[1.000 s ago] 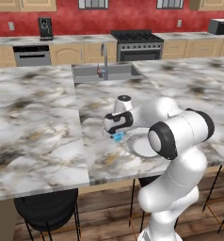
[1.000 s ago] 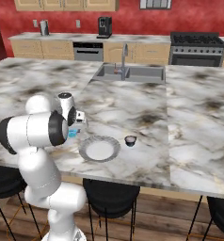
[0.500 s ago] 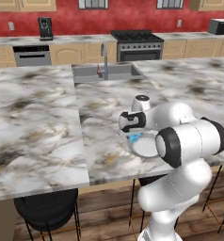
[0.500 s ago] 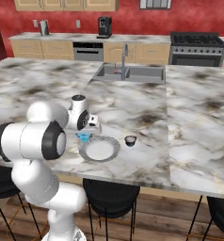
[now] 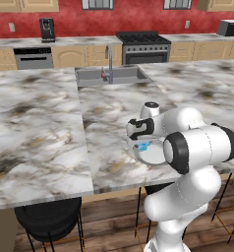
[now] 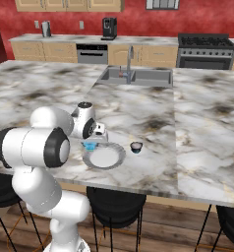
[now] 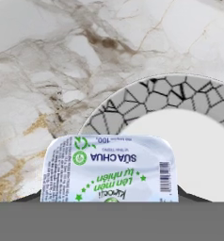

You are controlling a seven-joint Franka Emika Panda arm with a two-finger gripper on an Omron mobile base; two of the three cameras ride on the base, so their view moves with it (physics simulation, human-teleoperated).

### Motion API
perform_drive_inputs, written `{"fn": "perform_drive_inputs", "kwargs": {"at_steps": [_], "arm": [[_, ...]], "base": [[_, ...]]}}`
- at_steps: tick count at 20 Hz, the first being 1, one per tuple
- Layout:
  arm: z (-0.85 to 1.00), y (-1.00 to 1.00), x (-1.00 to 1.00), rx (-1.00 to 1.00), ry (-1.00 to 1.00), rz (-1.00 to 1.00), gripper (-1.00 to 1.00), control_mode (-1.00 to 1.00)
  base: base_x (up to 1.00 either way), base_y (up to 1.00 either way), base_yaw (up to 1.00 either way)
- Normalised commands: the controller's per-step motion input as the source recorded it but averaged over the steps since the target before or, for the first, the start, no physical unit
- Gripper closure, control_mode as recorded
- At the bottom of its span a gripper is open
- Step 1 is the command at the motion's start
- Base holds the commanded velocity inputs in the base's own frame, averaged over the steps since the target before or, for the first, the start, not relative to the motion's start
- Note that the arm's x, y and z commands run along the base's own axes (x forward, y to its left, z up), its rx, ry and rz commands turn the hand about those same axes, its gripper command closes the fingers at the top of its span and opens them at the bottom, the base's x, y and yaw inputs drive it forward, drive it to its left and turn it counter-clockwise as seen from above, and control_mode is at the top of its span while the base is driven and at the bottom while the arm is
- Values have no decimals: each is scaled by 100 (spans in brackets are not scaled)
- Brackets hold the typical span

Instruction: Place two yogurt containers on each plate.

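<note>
Hand clenched on a small blue white-lidded yogurt cup, at the round white grey-rimmed plate's edge.

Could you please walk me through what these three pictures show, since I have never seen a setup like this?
This is a rendered kitchen with a white robot arm at a marble counter. Two pictures come from cameras behind the arm, on its left and right. The third looks along its pincer. The pincer is shut on a small blue yogurt cup, whose pale printed lid shows up close. It hangs over the rim of a plate with a crackle-patterned edge. A second cup stands on the counter beside the plate. Behind are a sink and stove.
</note>
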Motion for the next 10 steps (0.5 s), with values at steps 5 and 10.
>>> {"fn": "perform_drive_inputs", "kwargs": {"at_steps": [5,10], "arm": [[-18,-18,0,0,0,0,100,-100],[-18,0,0,0,0,-1,100,-100]], "base": [[0,0,0],[0,0,0]]}}
